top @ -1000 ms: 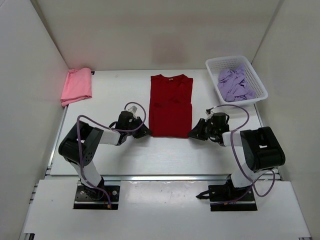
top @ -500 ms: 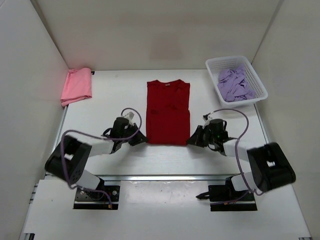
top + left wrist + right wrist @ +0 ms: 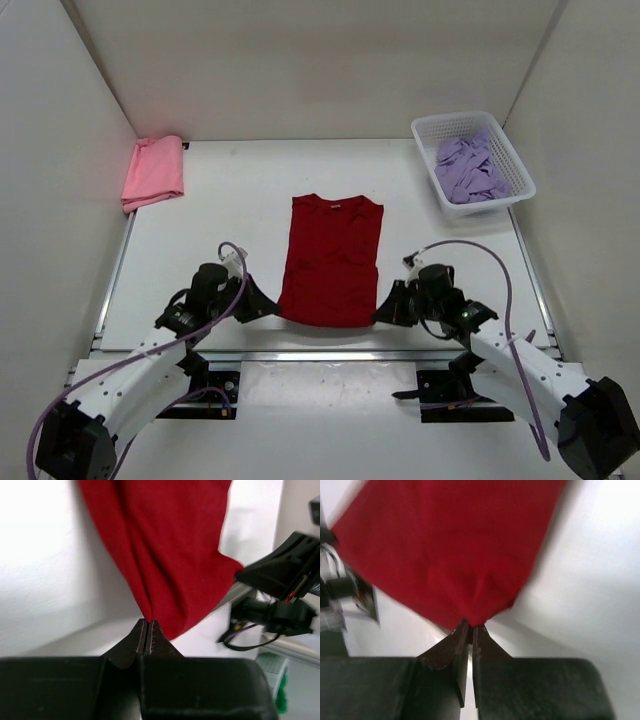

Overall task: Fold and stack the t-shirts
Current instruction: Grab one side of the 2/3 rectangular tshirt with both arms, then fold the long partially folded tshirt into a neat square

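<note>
Red shirt (image 3: 331, 258) near table (image 3: 200, 230) edge

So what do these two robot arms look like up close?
The left arm and right arm have white shells, black joints and black base plates. A thin purple cable loops along each. The left gripper and right gripper are black, each with two flat fingers tapering to points.
</note>
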`<state>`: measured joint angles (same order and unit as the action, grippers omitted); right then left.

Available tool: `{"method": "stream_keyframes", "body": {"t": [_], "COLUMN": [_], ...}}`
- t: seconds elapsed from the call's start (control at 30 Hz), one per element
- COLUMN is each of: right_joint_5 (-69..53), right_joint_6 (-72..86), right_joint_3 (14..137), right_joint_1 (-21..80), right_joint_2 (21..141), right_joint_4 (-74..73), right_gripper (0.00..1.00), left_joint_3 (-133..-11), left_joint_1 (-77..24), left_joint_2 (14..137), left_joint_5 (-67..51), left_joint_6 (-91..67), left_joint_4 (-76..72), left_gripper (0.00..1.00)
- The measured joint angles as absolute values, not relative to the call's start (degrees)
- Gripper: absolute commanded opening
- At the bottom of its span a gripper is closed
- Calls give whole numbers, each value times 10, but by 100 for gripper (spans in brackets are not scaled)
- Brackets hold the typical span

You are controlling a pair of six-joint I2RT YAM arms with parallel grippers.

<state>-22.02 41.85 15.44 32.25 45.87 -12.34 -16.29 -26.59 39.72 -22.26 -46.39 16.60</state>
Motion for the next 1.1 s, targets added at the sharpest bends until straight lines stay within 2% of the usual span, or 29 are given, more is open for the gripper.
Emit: {"method": "stream_keyframes", "body": {"t": [0.13, 0.3, 0.5, 0.57, 0.7, 0.77, 0.8, 0.83, 0.87, 0.93, 1.03, 1.1], "right_joint_5": [-235, -251, -265, -265, -265, -262, -261, -259, -255, -245, -231, -222], "right_joint_6": [357, 295, 255, 248, 234, 231, 230, 229, 228, 225, 217, 214], "right_joint_3": [326, 558, 787, 851, 972, 1017, 1035, 1051, 1065, 1090, 1118, 1107], "right_joint_1": [232, 146, 91, 83, 70, 69, 69, 69, 70, 70, 76, 79], "right_joint_2": [573, 763, 1004, 1074, 1199, 1240, 1255, 1266, 1274, 1279, 1273, 1256], "right_joint_4": [-153, -136, -146, -165, -212, -240, -251, -262, -272, -293, -298, -289], "right_gripper": [0, 0, 0, 0, 0, 4, 9, 18, 22, 38, 40, 36], "left_joint_3": [-301, -540, -825, -881, -945, -974, -986, -998, -1006, -1013, -988, -939], "left_joint_1": [-241, -195, -178, -174, -161, -155, -152, -150, -147, -142, -139, -140], "left_joint_2": [530, 739, 1010, 1087, 1211, 1259, 1275, 1289, 1297, 1297, 1270, 1230], "left_joint_5": [-228, -206, -168, -163, -163, -163, -163, -164, -164, -166, -165, -157], "left_joint_6": [-448, -417, -383, -380, -387, -392, -394, -400, -404, -411, -414, -414], "left_joint_4": [172, 146, 142, 146, 159, 171, 172, 173, 173, 170, 137, 110], "left_gripper": [0, 0, 0, 0, 8, 23, 26, 34, 37, 38, 37, 38]}}
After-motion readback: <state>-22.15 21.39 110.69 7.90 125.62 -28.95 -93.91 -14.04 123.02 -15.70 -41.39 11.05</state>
